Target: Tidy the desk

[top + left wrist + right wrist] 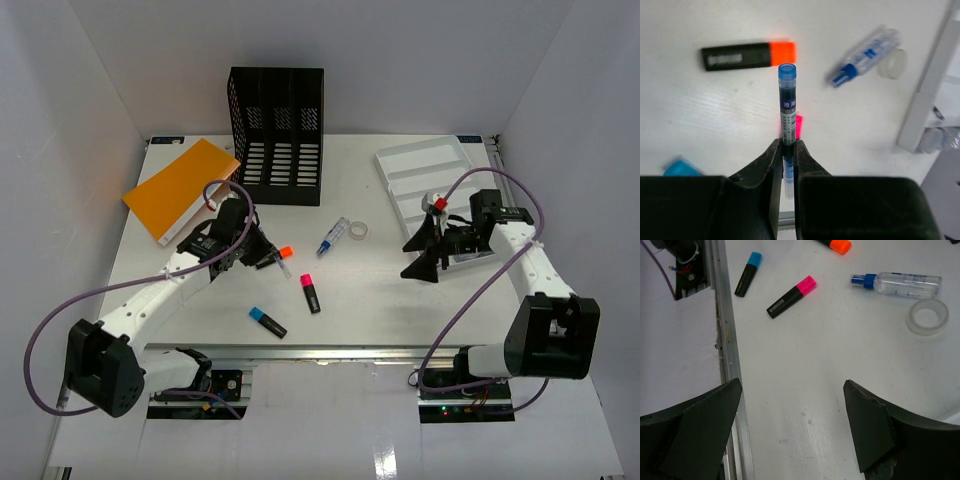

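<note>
Rail [726, 340] edges desk [850, 330] — right end effector [792, 385] gapes, left end effector [787, 146] pinches pen [787, 97].

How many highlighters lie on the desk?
3: orange one beside the left tool; pink one right of it, nearer the front; blue one closest to the front rail. More could hide under the arms.

Matt white desk [805, 390] with brushed metal rail [726, 340]; clear glossy plastic bottle [905, 284].

The pink highlighter [799, 126] is mostly hidden behind the gripper fingers in the left wrist view; the right wrist view's top edge crops the orange highlighter [837, 245].
</note>
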Controlling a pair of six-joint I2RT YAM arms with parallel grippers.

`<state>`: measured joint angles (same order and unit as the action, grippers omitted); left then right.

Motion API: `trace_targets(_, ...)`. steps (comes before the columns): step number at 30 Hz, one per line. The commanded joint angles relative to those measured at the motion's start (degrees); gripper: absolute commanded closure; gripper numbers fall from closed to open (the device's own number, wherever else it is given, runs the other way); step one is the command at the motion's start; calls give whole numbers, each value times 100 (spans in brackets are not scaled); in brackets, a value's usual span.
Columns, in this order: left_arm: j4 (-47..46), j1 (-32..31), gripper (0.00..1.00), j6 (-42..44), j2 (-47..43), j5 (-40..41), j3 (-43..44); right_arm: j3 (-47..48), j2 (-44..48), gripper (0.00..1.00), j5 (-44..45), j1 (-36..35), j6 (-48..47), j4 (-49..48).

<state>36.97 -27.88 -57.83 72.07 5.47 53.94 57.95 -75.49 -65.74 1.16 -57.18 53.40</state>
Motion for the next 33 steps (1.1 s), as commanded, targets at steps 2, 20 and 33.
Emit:
trace_targets(2,-1898,19,100,1169,-866,-1164,-755,453,-679,3,-557,-1049,-1970,2157)
trace_targets(20,-6680,19,100,473,-1135,-3046,-2250,527,64,2,428,-2756,4205,-3236)
trace_targets(33,-7831,10,100,-89,-374,-3432,-2009,1054,-717,24,2316,-3027,7054,-4322)
